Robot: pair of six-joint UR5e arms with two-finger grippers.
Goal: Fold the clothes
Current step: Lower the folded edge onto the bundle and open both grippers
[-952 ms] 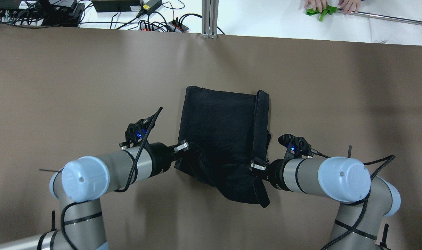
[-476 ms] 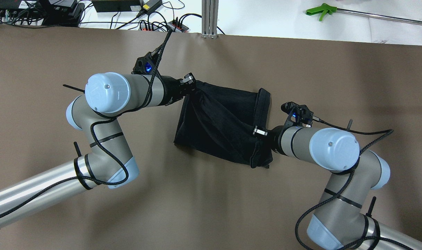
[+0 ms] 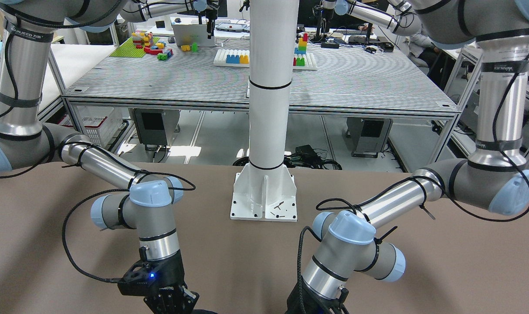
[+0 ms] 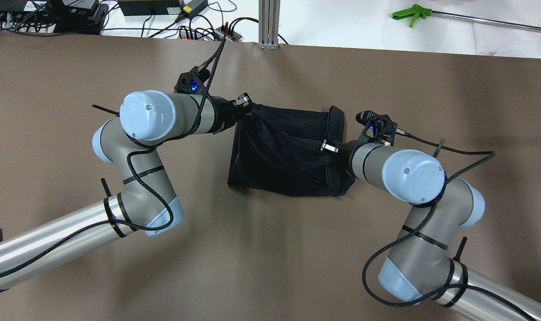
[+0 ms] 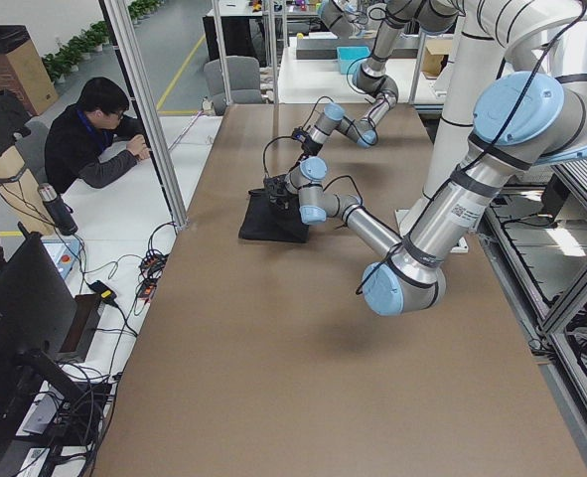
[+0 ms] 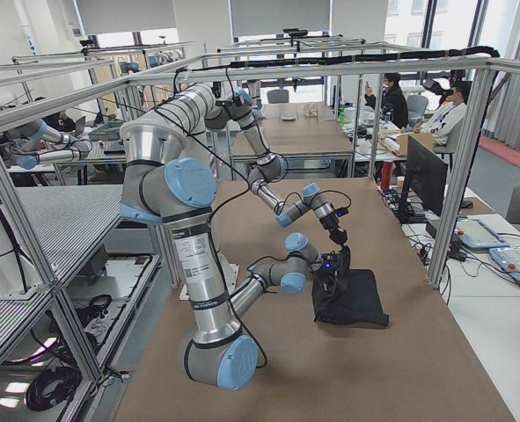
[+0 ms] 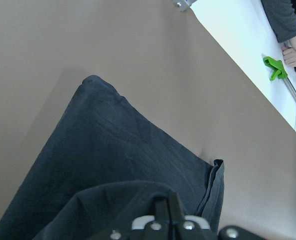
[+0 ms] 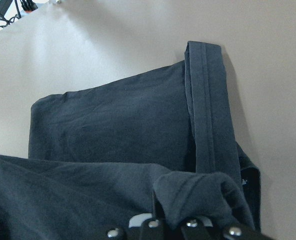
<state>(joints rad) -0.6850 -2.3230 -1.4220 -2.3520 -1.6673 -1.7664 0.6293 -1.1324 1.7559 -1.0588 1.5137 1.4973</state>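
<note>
Two grippers, one black garment (image 4: 284,156): we are holding it.
Our left gripper (image 4: 248,108) is pinching its near left edge and our right gripper (image 4: 327,146) its right hem, mid-table (image 4: 270,249).

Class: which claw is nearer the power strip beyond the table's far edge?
Left. The left claw grips the black garment at its lifted left edge, closest to the power strip; the right claw grips its other side, nearer the robot and farther off.
</note>
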